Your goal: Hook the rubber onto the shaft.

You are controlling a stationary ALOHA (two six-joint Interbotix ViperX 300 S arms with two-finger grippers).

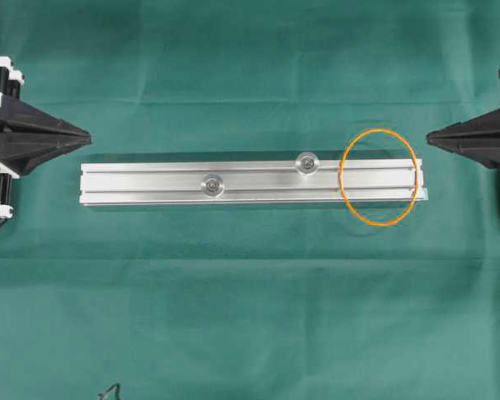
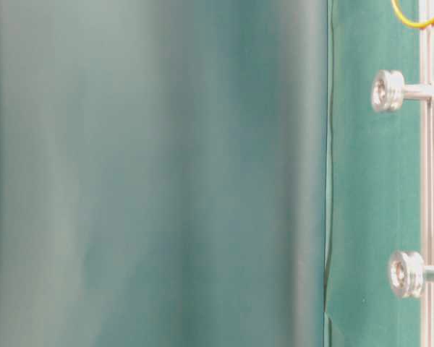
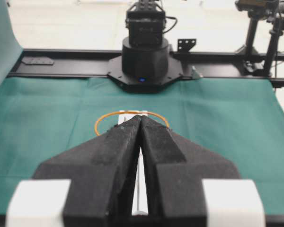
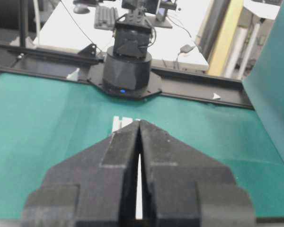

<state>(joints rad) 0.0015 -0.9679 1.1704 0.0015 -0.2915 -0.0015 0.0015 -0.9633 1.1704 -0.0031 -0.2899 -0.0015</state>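
I am seeing the rubber (image 1: pixel 379 177) lying over the rail's (image 1: pixel 150 183) right end; both grippers' fingers are pressing together, empty.

Left end effector (image 3: pixel 141 118) hides most of the rail (image 3: pixel 128 115).

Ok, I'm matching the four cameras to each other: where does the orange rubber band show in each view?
Overhead: rubber band looped across the aluminium rail's right end.
Table-level: only an arc in the top right corner.
Left wrist: beyond the closed left gripper.
Right wrist: not visible.
Shared landmark: the rail.
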